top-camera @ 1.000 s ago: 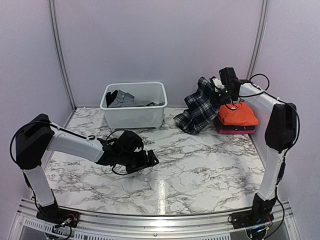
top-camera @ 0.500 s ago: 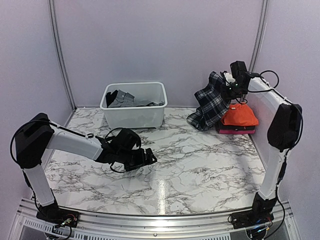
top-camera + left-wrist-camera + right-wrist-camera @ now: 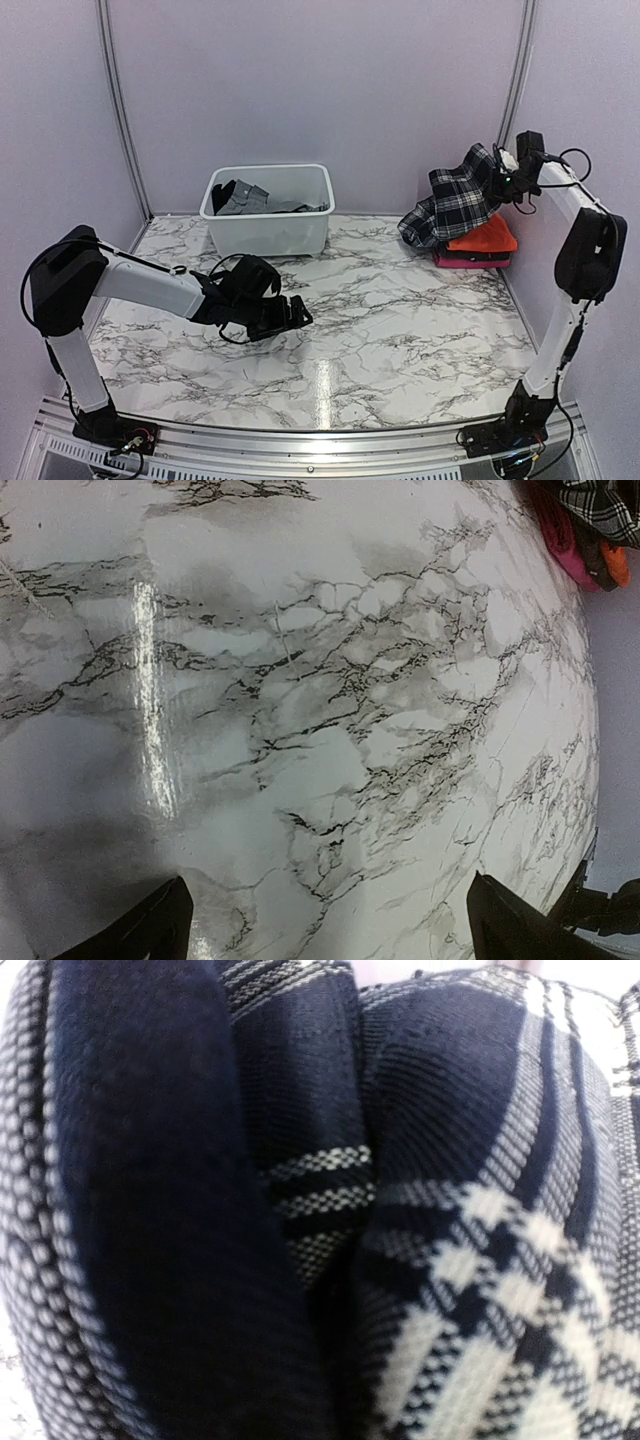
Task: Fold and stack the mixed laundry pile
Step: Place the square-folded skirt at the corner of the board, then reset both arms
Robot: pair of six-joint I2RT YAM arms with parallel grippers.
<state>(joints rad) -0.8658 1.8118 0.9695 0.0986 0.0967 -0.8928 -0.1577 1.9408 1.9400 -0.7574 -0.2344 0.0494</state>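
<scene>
The black-and-white plaid skirt (image 3: 455, 200) hangs bunched from my right gripper (image 3: 508, 176), which is shut on its top edge, high at the far right. The cloth droops over the folded orange T-shirt (image 3: 486, 236), which lies on a black garment with a pink one beneath. In the right wrist view the plaid skirt (image 3: 450, 1260) fills the frame and hides the fingers. My left gripper (image 3: 291, 315) hovers low over the marble table, left of centre. It is open and empty (image 3: 328, 920), with only marble between its fingers (image 3: 150, 930). A dark grey cloth (image 3: 240, 197) lies in the tub.
The white plastic tub (image 3: 268, 232) stands at the back left of the marble table (image 3: 400, 320). Walls close in the back and both sides. The left wrist view catches the plaid skirt (image 3: 605, 500) and the pink garment (image 3: 565, 540) at its top right corner.
My right gripper has carried the plaid skirt to the right and upward, from beside the folded stack to above it. The left gripper has barely moved.
</scene>
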